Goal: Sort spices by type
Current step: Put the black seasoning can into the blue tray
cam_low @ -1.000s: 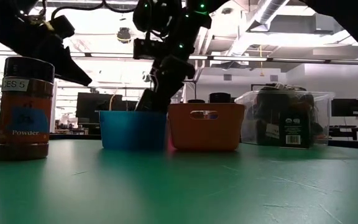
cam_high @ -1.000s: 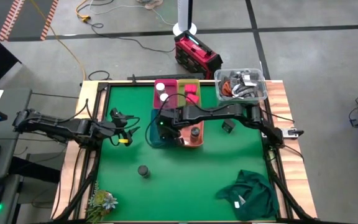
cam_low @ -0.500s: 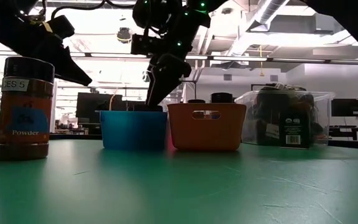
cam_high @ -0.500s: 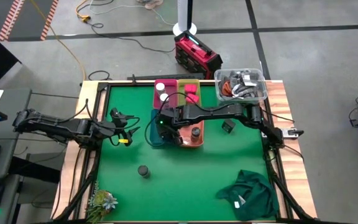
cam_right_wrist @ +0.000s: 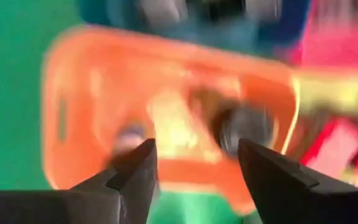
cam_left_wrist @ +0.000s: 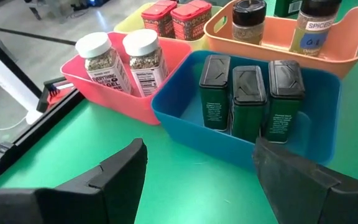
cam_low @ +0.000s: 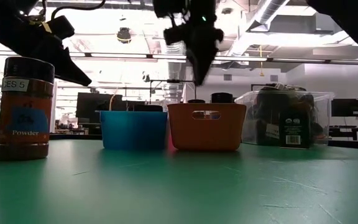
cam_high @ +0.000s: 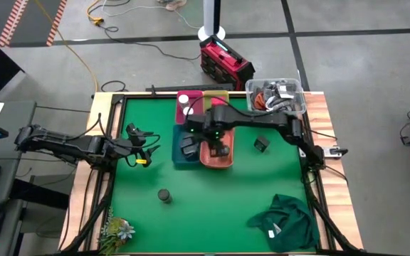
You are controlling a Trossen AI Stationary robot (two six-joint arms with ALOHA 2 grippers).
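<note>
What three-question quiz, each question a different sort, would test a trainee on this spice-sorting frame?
1. True or false: the blue bin holds three dark green tins.
2. Multiple choice: the right hand hangs over which bin? A) orange B) yellow C) pink
3. Fill in: the lone jar out on the green table lies nearest the ___ arm.

Key:
1. True; they stand side by side in the left wrist view.
2. A; the orange bin fills the right wrist view, and the hand is open and empty.
3. Left; the left hand waits, open, at that side.
</note>
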